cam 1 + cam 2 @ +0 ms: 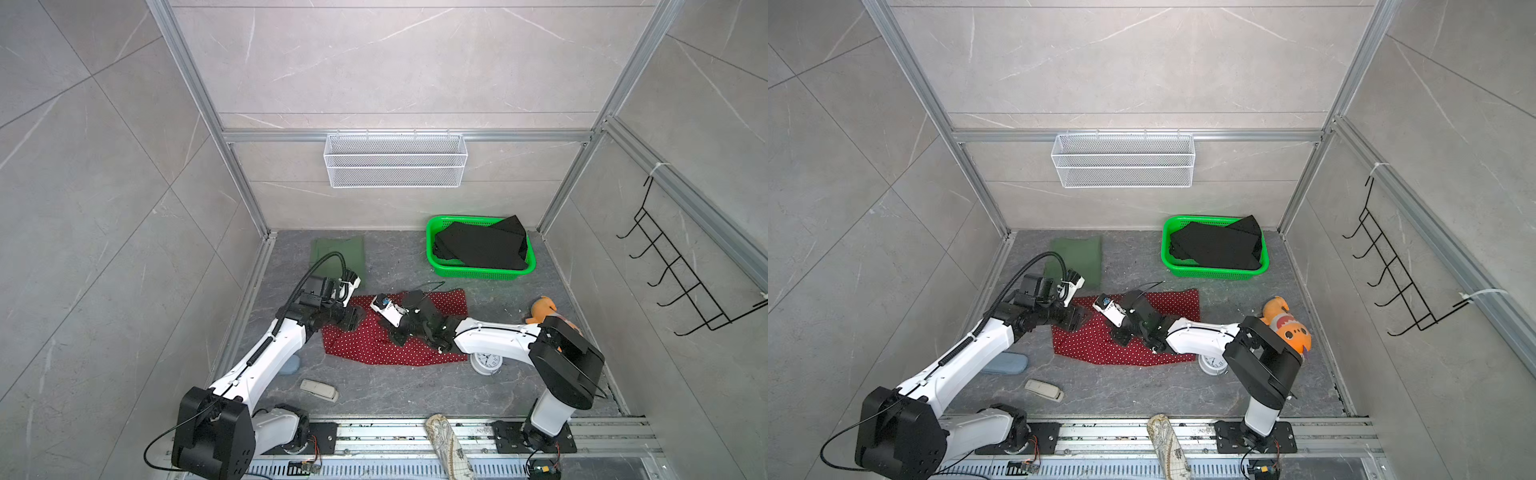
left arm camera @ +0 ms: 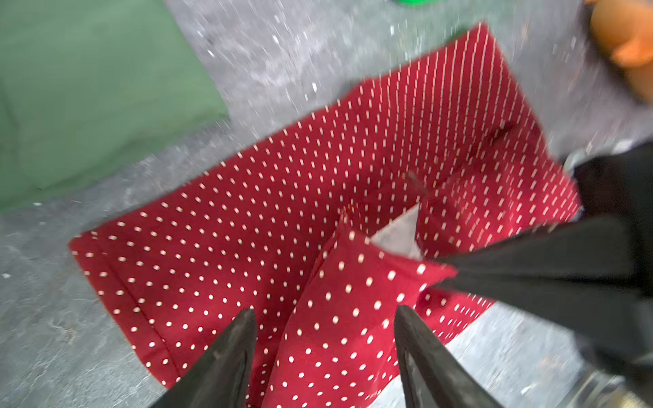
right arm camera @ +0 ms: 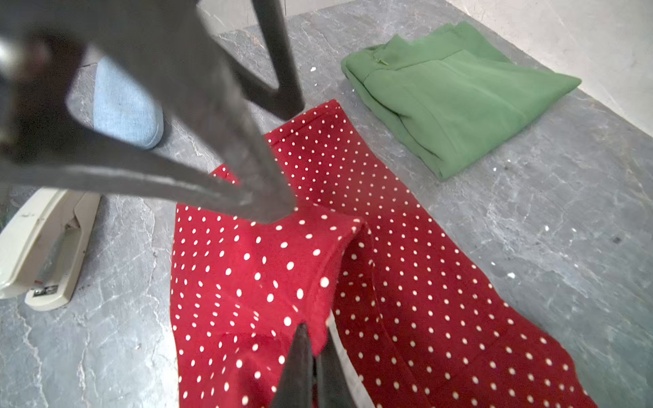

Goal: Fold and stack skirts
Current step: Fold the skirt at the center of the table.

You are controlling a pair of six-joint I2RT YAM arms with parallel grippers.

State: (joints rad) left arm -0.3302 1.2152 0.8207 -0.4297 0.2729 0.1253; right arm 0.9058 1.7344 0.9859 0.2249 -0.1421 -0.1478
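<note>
- Frankly, little writing can be read: the beige stapler (image 3: 46, 247) carries a small dark label that is too small to make out, and the numerals on the white clock (image 1: 486, 361) are too fine as well.
- The right arm covers part of that clock and part of the orange plush toy (image 1: 542, 309). The patterned cloth roll (image 1: 446, 440) is cut off at the lower edge in both top views.
- The left wrist view is smeared, so the far dots of the red skirt (image 2: 247, 229) run into streaks.
- The red skirt, with small white dots, lies spread on the grey table (image 1: 374, 399) between the two arms, with one ridge of cloth raised from it.
- The right gripper (image 3: 314, 335) has its fingers pressed together on the edge of that ridge.
- The left gripper (image 2: 323, 311) has its fingers apart, one on either side of the ridge. Whether they touch the cloth cannot be told.
- The olive green skirt (image 3: 459, 95) lies folded near the back left corner, apart from the red one.
- The black skirt (image 1: 482, 245) lies in the green basket (image 1: 482, 274), with one corner over the rim.
</note>
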